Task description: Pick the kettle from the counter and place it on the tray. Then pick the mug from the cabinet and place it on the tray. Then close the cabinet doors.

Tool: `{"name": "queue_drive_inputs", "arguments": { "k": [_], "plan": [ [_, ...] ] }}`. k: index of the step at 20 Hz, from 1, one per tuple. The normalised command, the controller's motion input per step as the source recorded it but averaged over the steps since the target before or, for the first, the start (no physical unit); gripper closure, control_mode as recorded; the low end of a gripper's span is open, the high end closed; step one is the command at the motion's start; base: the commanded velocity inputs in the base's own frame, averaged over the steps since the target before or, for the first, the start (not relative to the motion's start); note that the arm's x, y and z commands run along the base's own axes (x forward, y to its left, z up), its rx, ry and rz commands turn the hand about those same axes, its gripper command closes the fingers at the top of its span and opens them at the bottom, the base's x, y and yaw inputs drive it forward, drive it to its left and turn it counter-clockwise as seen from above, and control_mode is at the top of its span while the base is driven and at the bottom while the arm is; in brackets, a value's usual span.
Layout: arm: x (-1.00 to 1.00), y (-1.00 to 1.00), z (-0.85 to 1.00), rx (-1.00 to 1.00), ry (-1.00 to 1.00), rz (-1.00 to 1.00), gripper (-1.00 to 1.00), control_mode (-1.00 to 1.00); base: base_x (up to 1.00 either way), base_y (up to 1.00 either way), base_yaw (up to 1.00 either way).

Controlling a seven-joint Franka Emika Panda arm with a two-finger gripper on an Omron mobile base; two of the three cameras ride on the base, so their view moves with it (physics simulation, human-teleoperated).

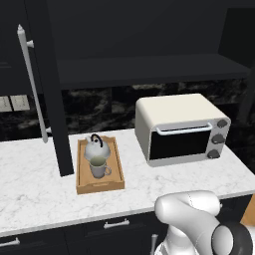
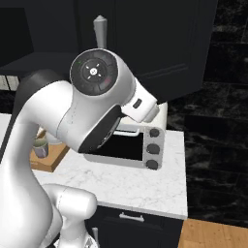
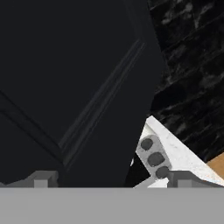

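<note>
In the left base view, the kettle [image 1: 94,148] and mug [image 1: 99,166] sat on the tray [image 1: 115,164] on the counter [image 1: 35,194], at nine o'clock from the toaster oven [image 1: 182,128]. In the right base view, the right cabinet door [image 2: 145,43] stood open at twelve o'clock; rigid and light-swinging, it probably wanted a push on its flat face. In the hand view, the gripper [image 3: 113,177] had its jaws spread wide, holding nothing, close before that door.

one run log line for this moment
kettle: on tray | mug: on tray | cabinet doors: open | jaws: open, empty

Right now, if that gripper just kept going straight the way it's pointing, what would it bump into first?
Most likely the black cabinet door: its flat panel lies straight ahead of the open gripper. The toaster oven sits off to one side, below. How far off the door is, I can't judge.
</note>
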Motion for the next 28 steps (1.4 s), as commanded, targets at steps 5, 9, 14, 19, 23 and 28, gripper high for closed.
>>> {"name": "queue_drive_inputs", "arguments": {
  "k": [5,9,14,19,23,28],
  "plan": [
    [0.69,0.55,-0.29,-0.21,0.01,0.2,-1.0,-1.0,0.0,0.0,0.0],
    [0.69,0.55,-0.37,-0.26,0.0,0.17,-1.0,-1.0,0.0,0.0,0.0],
    [0.84,0.4,-0.27,-0.19,0.03,0.11,-1.0,-1.0,0.0,0.0,0.0],
    [0.96,0.27,-0.07,-0.07,0.14,0.01,-1.0,-1.0,0.0,0.0,0.0],
    [0.79,0.3,-0.13,-0.04,0.07,0.0,-1.0,-1.0,0.0,0.0,0.0],
    [0.68,0.31,-0.32,-0.04,-0.04,0.0,-1.0,-1.0,0.0,0.0,0.0]
  ]
}}
